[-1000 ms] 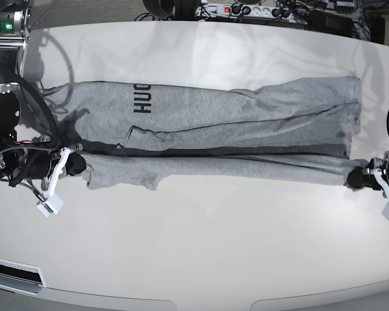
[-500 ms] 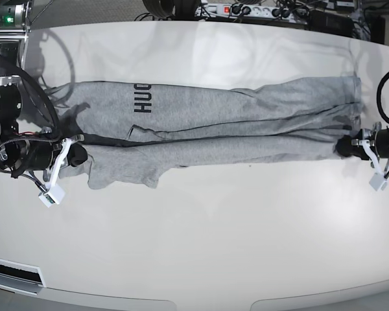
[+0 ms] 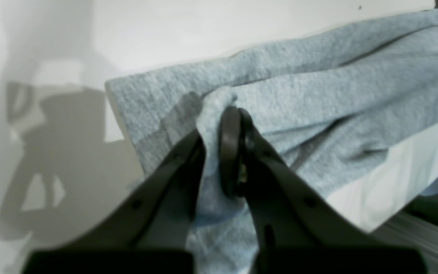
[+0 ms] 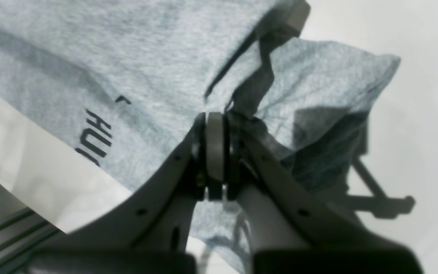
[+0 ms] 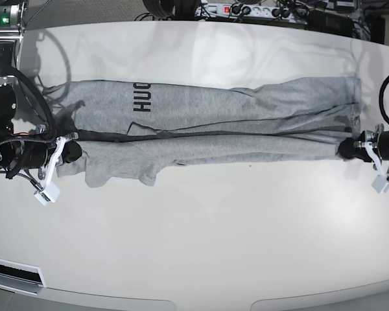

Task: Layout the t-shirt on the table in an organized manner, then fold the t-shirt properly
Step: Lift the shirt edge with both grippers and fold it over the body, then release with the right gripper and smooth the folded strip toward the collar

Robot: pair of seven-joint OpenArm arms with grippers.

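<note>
The grey t-shirt (image 5: pixel 233 110) lies stretched in a long band across the white table (image 5: pixel 214 227), folded lengthwise, with black lettering near its left end. My left gripper (image 5: pixel 345 148) is shut on the shirt's right end; the left wrist view shows grey fabric (image 3: pixel 318 95) pinched between the dark fingers of the gripper (image 3: pixel 217 131). My right gripper (image 5: pixel 73 153) is shut on the left end, beside a loose sleeve. In the right wrist view the gripper (image 4: pixel 219 121) clamps a fold of the t-shirt (image 4: pixel 146 57) close to the lettering.
A power strip (image 5: pixel 246 10) and cables lie beyond the table's far edge. The right arm's base (image 5: pixel 3 97) stands at the far left. A dark-slotted panel (image 5: pixel 13 275) sits at the near left corner. White table (image 3: pixel 165 30) shows past the shirt's hem.
Both grippers have carried the near strip of the shirt toward the far side. The gap between the two layers has narrowed, and the motion has slowed in the last half second.
</note>
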